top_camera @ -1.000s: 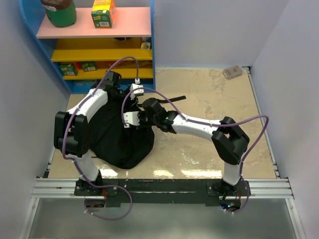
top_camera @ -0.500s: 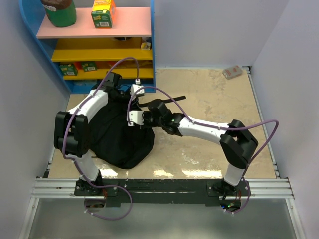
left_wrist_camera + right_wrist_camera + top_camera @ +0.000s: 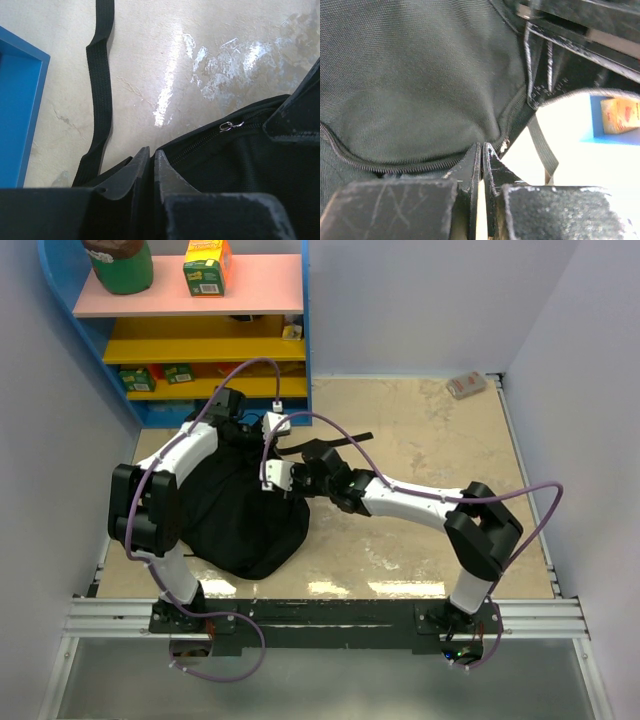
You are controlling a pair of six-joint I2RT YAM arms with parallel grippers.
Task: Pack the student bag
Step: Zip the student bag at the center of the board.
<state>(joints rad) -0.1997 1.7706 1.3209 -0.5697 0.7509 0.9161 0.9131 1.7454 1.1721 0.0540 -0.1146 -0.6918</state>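
Note:
The student bag (image 3: 235, 525), a large black fabric backpack, lies on the table's left half. My left gripper (image 3: 242, 432) is at the bag's far edge by the shelf. In the left wrist view it (image 3: 151, 151) is shut on the bag's rim (image 3: 210, 131), with a metal zip pull (image 3: 230, 126) to its right. My right gripper (image 3: 296, 476) is at the bag's right upper edge. In the right wrist view it (image 3: 482, 146) is shut at the zip line (image 3: 395, 162) of the bag (image 3: 420, 75), beside a small zip pull (image 3: 504, 145).
A black strap (image 3: 335, 440) trails from the bag across the table, also in the left wrist view (image 3: 100, 75). A blue shelf unit (image 3: 305, 320) with boxes stands at the back left. A small pink packet (image 3: 466, 385) lies at the far right corner.
My right arm has drawn back, its elbow swinging right, and its gripper has shifted slightly right along the bag's edge. The left arm has stayed in place.

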